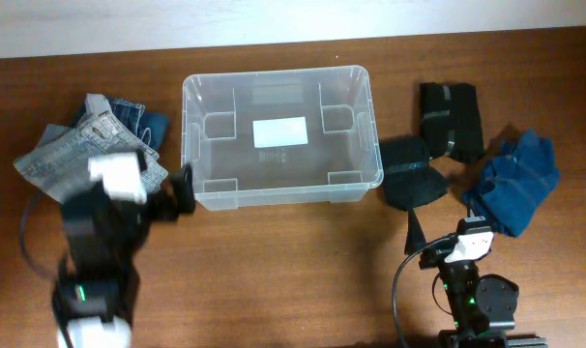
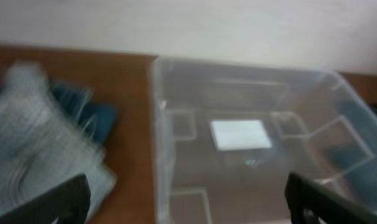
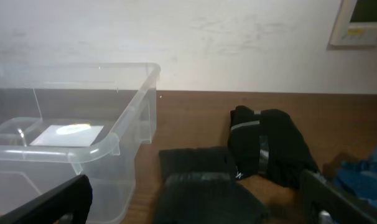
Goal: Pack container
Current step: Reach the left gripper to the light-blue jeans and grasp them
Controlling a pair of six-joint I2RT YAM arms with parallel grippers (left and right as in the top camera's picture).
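The container point(image 1: 283, 193) is seen open side up at the middle of the worktop, nearer the far edge, with its long axis parallel to that edge. A white label point(image 1: 279, 131) is seen on its base. The full outline is given only by the overhead view. In the left wrist view most of the container and the label point(image 2: 240, 134) are shown, blurred. In the right wrist view its right end and the label are shown. Light jeans point(image 1: 56, 159) over darker denim point(image 1: 138, 116) are piled by the left edge. The left gripper point(image 1: 182, 188) is seen just beside the container's near-left corner, smeared in the overhead view. Its fingers point(image 2: 58, 202) are shown apart in the wrist view, nothing held. A black striped garment point(image 1: 450, 116), a second black one point(image 1: 409, 174) and a blue cloth point(image 1: 513, 184) are laid toward the right edge. The right gripper point(image 3: 195, 193) is near the front edge, fingers point(image 3: 338, 199) spread, nothing held. A wall panel point(image 3: 363, 22) is caught only in the right wrist view.
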